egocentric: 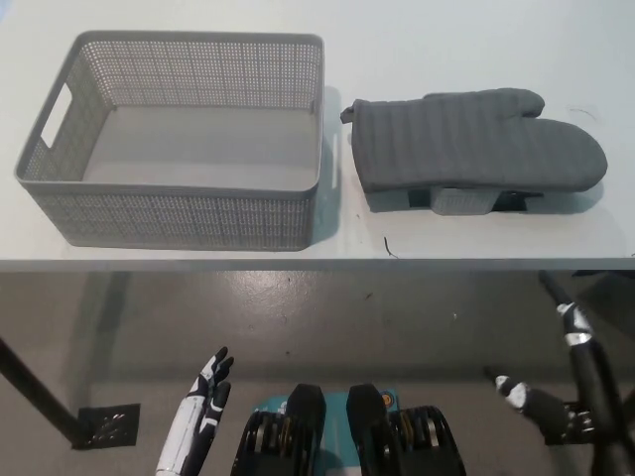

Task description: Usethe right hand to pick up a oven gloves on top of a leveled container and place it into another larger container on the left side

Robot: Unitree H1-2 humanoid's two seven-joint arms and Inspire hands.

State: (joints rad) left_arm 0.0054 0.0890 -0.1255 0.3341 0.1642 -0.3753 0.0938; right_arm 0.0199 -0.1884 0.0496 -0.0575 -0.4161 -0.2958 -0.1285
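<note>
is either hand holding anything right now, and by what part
Nothing is held. The left hand and right hand hang below the table edge, both empty; the oven glove lies untouched.

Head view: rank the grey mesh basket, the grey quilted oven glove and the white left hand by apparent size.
1. Grey mesh basket
2. Grey quilted oven glove
3. White left hand, though it sits nearer the camera and is partly cut off.

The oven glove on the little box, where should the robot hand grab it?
Probably the wide finger end of the oven glove, coming down from above on the right side. It lies flat on the small container, and that end overhangs nearest the right robot hand, leaving room underneath. The cuff faces the basket.
</note>
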